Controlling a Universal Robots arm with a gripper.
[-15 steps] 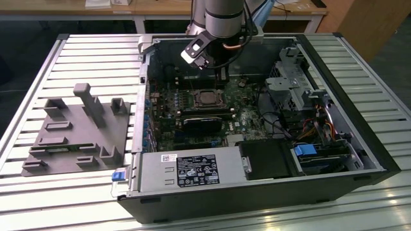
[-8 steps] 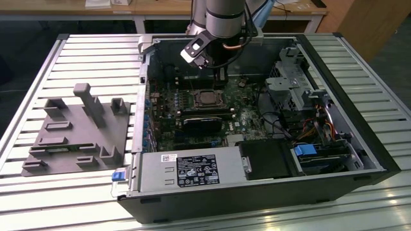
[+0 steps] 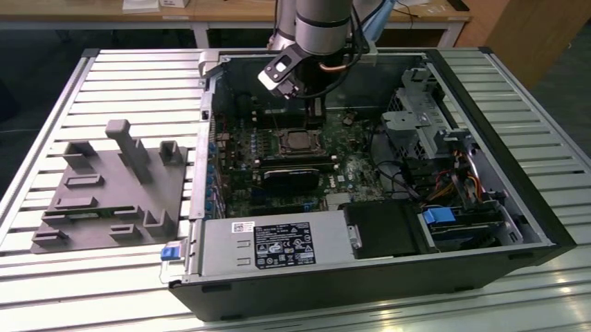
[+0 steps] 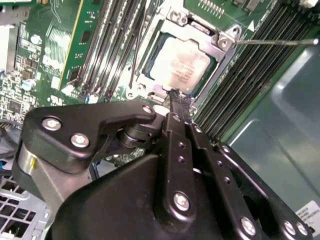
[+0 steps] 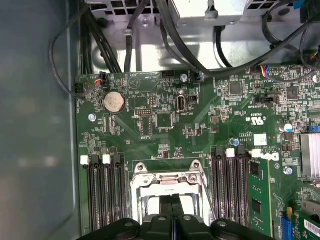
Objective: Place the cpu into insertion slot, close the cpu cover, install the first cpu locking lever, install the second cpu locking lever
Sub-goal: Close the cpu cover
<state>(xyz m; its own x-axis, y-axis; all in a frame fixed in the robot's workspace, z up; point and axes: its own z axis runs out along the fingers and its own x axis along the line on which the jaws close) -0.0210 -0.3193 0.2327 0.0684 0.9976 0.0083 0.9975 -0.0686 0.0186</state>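
item: open computer case (image 3: 369, 287), lying on its side on a slatted metal desk (image 3: 111, 76), toward the exterior view's right.
beside it, on the exterior view's left: a grey fixture plate (image 3: 111, 187) with upright pegs, resting on the slats.
room: behind, we note a wooden desk (image 3: 231, 14) and dark floor.

inside the case we list:
- green motherboard (image 5: 165, 120), with a coin battery (image 5: 113, 102).
- silver power supply (image 3: 268, 245), at the end nearest the exterior camera.
- the cpu (image 4: 181, 64), seated in the insertion slot (image 3: 282, 142), dull silver top up.
- the cpu cover (image 4: 197, 31), lying down flat, framing the chip.
- one thin locking lever (image 4: 275, 42), jutting out over the memory slots (image 4: 250, 75); we cannot tell if it is latched.

end effector (image 4: 175, 97): black fingers pressed together, nothing pinched, tips at the socket's edge just beside the cpu. whether they touch it we cannot tell.
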